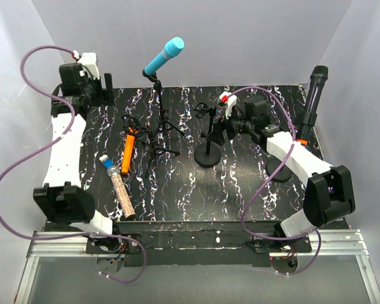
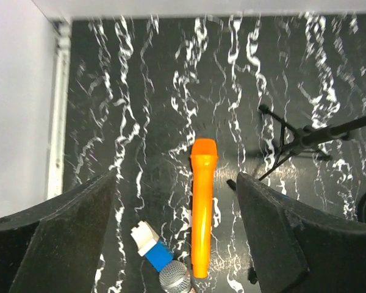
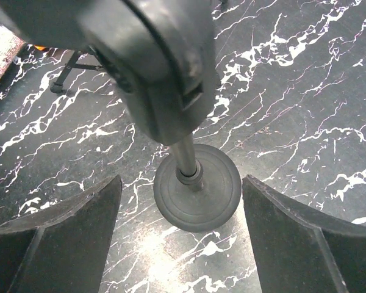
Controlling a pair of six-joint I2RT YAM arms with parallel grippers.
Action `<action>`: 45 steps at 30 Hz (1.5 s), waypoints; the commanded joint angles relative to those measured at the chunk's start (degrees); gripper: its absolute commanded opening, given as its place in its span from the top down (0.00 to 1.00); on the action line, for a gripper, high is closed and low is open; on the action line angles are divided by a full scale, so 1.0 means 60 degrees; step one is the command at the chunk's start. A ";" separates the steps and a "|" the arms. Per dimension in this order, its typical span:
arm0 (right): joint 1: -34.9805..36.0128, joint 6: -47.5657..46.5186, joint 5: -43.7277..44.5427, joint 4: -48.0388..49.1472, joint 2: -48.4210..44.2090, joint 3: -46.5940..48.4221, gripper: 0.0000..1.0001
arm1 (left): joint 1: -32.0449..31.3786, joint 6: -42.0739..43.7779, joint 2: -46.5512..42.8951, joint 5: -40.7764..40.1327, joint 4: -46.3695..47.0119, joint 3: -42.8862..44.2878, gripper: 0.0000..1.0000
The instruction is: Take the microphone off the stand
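A cyan microphone [image 1: 164,56] sits tilted in a black tripod stand [image 1: 158,130] at the back centre. A black microphone [image 1: 315,94] stands upright in a round-based stand [image 1: 278,170] at the right. My right gripper [image 1: 220,123] is open, its jaws just right of a third stand's pole [image 3: 186,155], above its round base [image 3: 198,192]. That stand's clip [image 3: 158,67] holds no microphone. My left gripper [image 1: 106,87] is open and empty at the back left. In its wrist view the gripper [image 2: 175,177] is above an orange microphone [image 2: 202,207].
The orange microphone [image 1: 127,152] lies flat left of the tripod. A glittery microphone [image 1: 120,190] with a blue and white end [image 2: 151,247] lies near it. The tripod's legs [image 2: 293,143] spread over the table. White walls close in at the left, back and right.
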 commanded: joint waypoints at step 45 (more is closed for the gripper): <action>-0.0017 0.0136 0.0045 -0.1087 -0.1841 -0.0424 0.13 | -0.0899 -0.4054 0.1841 0.0810 -0.1488 -0.3692 1.00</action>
